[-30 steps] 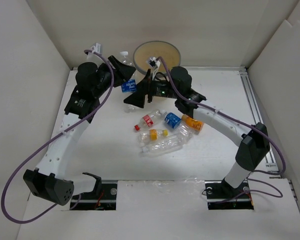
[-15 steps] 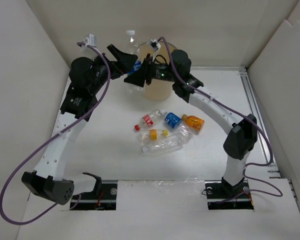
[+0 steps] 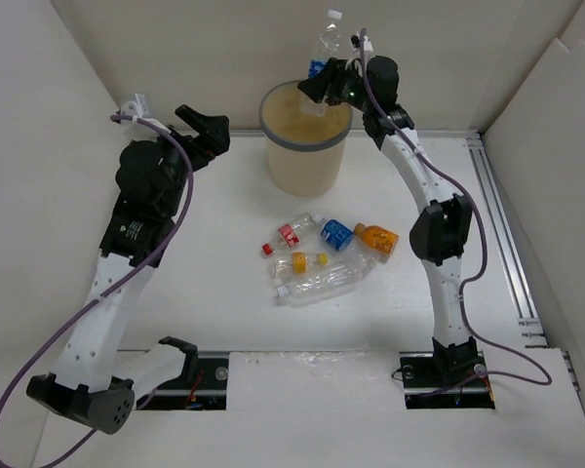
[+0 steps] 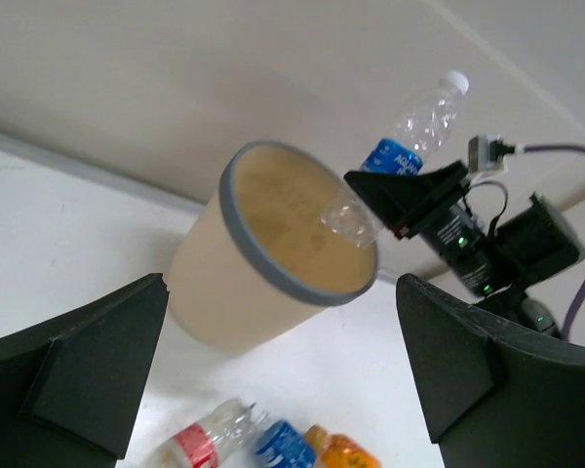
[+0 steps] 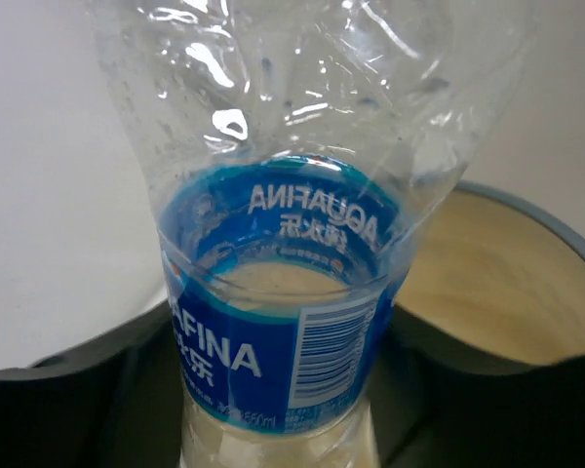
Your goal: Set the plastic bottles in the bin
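A clear plastic bottle with a blue label (image 3: 327,39) stands cap up above the far rim of the beige bin (image 3: 273,136). My right gripper (image 3: 324,88) is opening around its lower body. In the right wrist view the bottle (image 5: 273,322) fills the gap between the dark fingers, with the bin (image 5: 487,283) behind it. My left gripper (image 3: 210,127) is open and holds nothing, left of the bin. In the left wrist view it (image 4: 283,370) faces the bin (image 4: 236,210) and the bottle (image 4: 419,122). Several more bottles lie on the table in front of the bin.
The lying bottles are red-labelled (image 3: 290,234), blue-labelled (image 3: 336,234), orange (image 3: 378,239), yellow-labelled (image 3: 300,261) and a larger unlabelled one (image 3: 322,283). White walls close in the back and both sides. A metal rail (image 3: 497,224) runs along the right edge.
The left gripper let go of the blue-labelled bottle and drew back to the left. The right gripper took it and carried it over the bin's far rim.
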You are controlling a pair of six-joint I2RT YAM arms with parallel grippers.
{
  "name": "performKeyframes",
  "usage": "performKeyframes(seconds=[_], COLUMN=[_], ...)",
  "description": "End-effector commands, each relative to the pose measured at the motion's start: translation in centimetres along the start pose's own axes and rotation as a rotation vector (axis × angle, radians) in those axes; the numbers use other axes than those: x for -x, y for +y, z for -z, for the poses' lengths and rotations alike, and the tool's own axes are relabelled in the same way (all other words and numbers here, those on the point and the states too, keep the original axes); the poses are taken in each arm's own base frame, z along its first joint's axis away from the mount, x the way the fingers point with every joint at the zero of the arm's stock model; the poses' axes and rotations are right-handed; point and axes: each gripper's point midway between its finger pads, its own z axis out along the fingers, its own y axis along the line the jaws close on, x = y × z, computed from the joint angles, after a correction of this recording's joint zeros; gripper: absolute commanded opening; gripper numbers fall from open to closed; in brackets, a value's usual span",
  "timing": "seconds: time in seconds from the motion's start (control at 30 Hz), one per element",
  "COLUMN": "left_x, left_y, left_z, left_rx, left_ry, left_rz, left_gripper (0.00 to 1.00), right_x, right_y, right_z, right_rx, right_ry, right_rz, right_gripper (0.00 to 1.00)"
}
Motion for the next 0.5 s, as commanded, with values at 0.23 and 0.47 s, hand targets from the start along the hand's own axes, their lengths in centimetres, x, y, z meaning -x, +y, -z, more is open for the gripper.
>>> performKeyframes(seconds=[0.23,0.47], left_x=[-6.3,-14.2], left_y=[1.8,3.8], left_z=[-2.8,-4.8], left_rx=[-0.041,-0.147], left_ry=[0.130,0.257], left_rz=[-0.075,-0.125], left_gripper=[1.00,1.00], right_x=[4.0,7.4], right_y=[-0.1,1.2], right_z=[1.4,7.8], right_rx=[-0.208,-0.413], right_ry=[-0.089,-0.104], right_rz=[0.166,0.218], right_gripper=[1.00,1.00])
